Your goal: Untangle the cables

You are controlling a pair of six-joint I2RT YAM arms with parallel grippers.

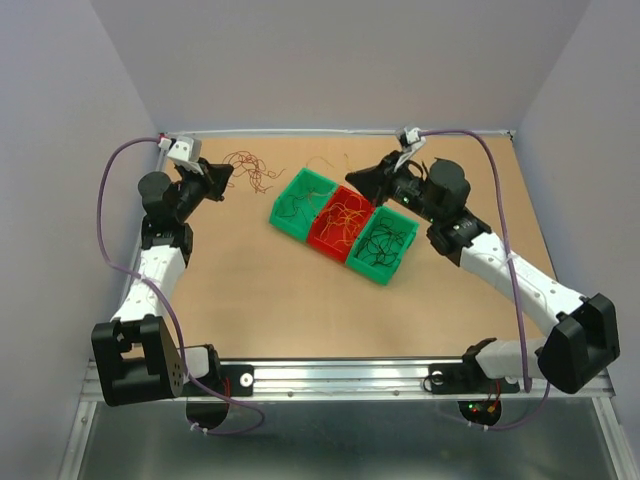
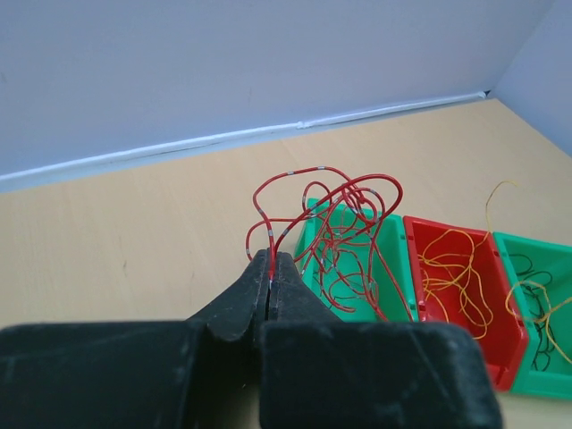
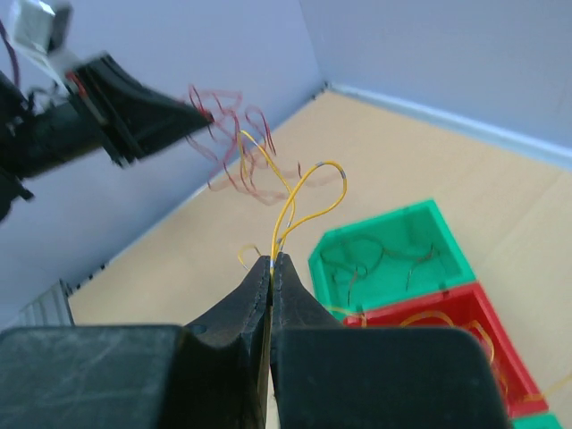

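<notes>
At the far left of the table, the left gripper has its fingers pressed together on a curly bunch of red cables, held up in the air. Facing it, the right gripper pinches a looping yellow cable, also aloft. Near them three bins sit touching in a slanted row. The green bin holds dark strands. The red bin holds orange and yellow strands. The second green bin holds what look like black strands.
</notes>
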